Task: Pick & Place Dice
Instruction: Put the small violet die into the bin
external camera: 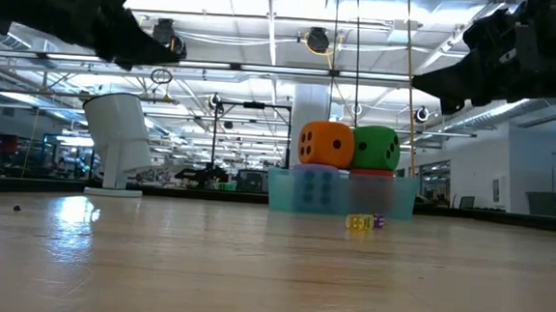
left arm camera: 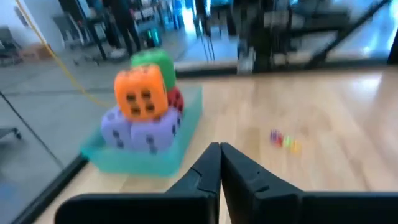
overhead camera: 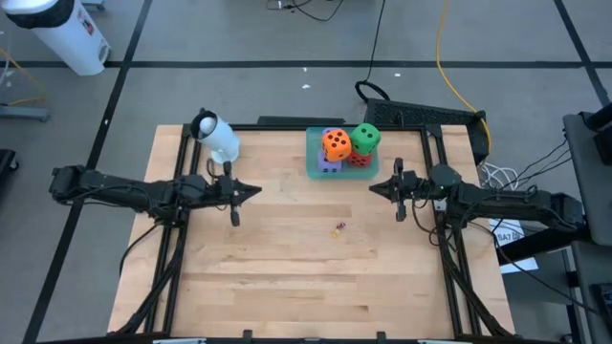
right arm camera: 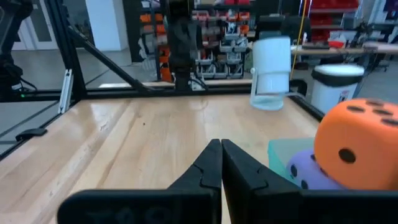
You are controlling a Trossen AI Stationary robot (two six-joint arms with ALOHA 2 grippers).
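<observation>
The dice are stacked in a translucent teal tray (overhead camera: 311, 164) at the table's far middle. An orange die (overhead camera: 336, 143) and a green die (overhead camera: 364, 139) sit on top. Below them are a red die (overhead camera: 360, 161) and purple-blue dice (left arm camera: 140, 132), resting on the tray's floor. My left gripper (overhead camera: 256, 191) hovers shut, left of the tray and nearer the table's front, pointing right with nothing in it. My right gripper (overhead camera: 373, 188) hovers shut just right of and nearer than the tray, pointing left, also with nothing in it. Both stand well above the wood (external camera: 178, 48) (external camera: 418, 84).
A white cylindrical object (overhead camera: 216, 137) stands on the far left of the table. A small cluster of tiny coloured dice (overhead camera: 338, 227) lies on the wood in the middle, nearer than the tray. Black frame rails (overhead camera: 172, 248) run along the table's left and right sides.
</observation>
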